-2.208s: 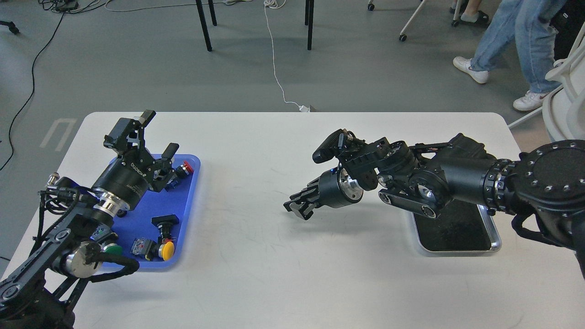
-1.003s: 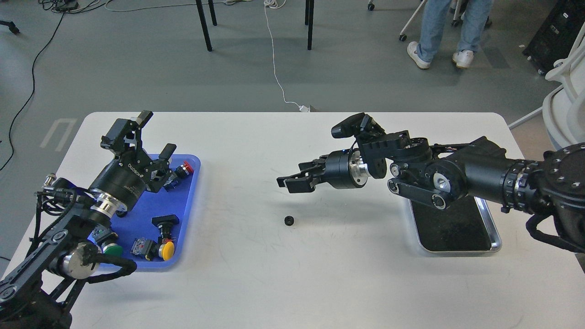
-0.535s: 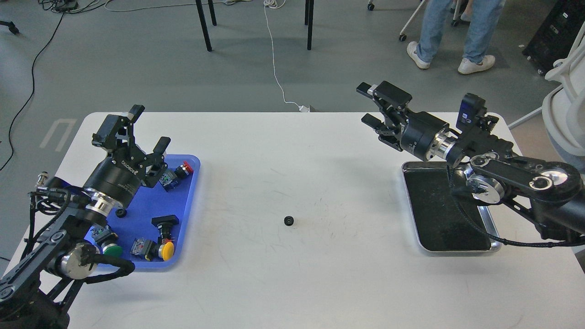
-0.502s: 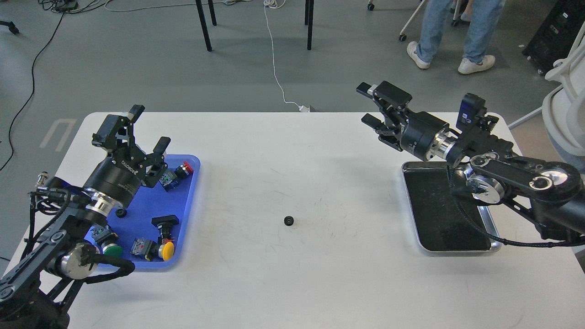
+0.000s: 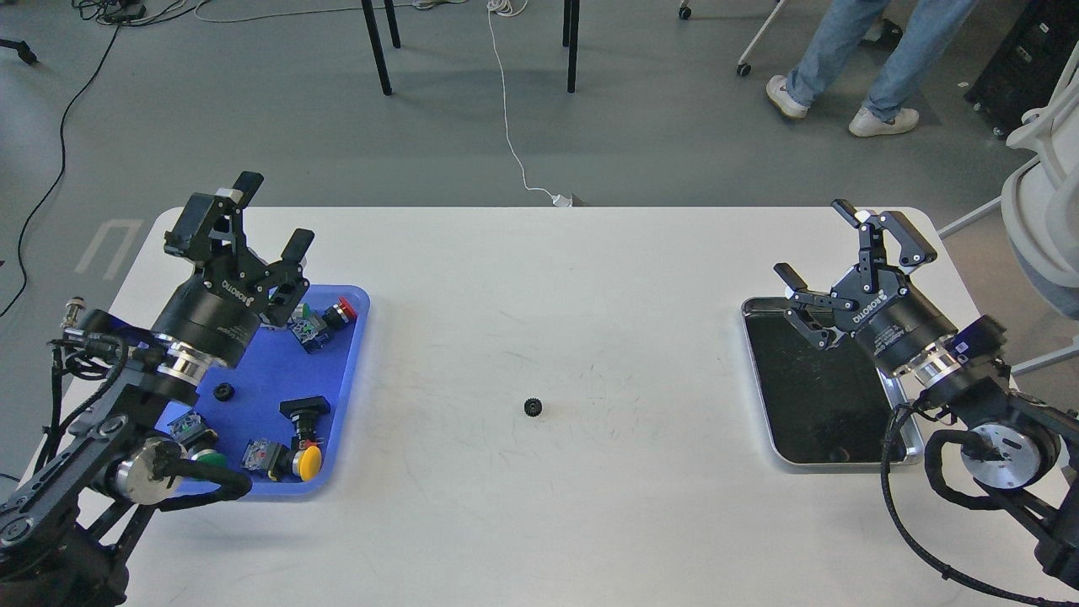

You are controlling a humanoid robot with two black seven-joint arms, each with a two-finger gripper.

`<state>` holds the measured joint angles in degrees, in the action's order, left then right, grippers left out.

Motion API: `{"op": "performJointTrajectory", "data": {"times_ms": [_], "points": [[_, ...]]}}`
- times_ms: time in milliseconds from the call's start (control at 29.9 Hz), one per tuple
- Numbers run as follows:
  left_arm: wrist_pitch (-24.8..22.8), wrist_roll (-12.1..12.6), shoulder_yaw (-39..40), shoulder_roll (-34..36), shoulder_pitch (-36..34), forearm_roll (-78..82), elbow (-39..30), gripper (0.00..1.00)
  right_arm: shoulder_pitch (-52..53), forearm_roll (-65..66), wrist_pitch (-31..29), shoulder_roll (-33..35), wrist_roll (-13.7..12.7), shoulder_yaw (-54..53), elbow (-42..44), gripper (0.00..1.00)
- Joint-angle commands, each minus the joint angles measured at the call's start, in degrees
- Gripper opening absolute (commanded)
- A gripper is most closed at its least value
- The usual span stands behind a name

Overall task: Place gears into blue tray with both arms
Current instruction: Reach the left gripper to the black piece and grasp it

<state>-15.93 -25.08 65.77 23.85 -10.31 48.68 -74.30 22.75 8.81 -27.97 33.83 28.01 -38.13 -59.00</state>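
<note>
One small black gear [image 5: 532, 408] lies alone on the white table, midway between both arms. A second gear [image 5: 223, 391] rests inside the blue tray [image 5: 350, 354] at the left, among push buttons. My left gripper [image 5: 265, 221] hovers over the tray's far end, open and holding nothing. My right gripper [image 5: 818, 257] is raised above the far end of the metal tray [image 5: 763, 421], fingers spread open and empty. Both grippers are far from the loose gear.
The blue tray holds red [image 5: 341, 310], yellow [image 5: 309, 459] and green [image 5: 205, 457] push buttons. The silver-rimmed tray's black mat has one small dark item [image 5: 835, 454] near its front edge. A person's legs [image 5: 868, 51] move beyond the table. A white chair [image 5: 1045, 169] stands at right.
My right arm released the gear onto the table middle, then swung back right over the metal tray, open. My left gripper drifted slightly up, uncovering the gear in the blue tray.
</note>
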Motion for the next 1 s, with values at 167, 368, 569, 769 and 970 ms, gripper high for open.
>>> {"op": "performJointTrajectory", "data": {"times_ms": [167,368,569,769,970], "points": [[-0.8,-2.9,-15.4,2.7,-11.1,33.3,-3.7,0.98,-2.4,0.1,0.0,-0.2,0.0,-1.2,0.2,0.97],[-0.7,-2.9,-31.7,3.5,-24.3,58.2,-3.2,0.98,-2.9,0.1,0.0,0.0,0.0,-1.2,0.2,0.97],[-0.3,-2.9,-44.8,2.7,-34.4,76.2,1.1,0.97,-2.9,0.1,0.0,0.1,0.0,-1.8,0.2,0.97],[-0.1,-2.9,-50.3,-3.2,-38.6,76.3,10.2,0.94,-3.0,0.2,0.0,0.1,0.0,-1.8,0.1,0.97],[-0.1,-2.9,-55.7,-4.1,-39.5,76.3,11.6,0.84,-3.0,0.2,0.0,0.6,0.0,-1.9,0.1,0.97]]}}
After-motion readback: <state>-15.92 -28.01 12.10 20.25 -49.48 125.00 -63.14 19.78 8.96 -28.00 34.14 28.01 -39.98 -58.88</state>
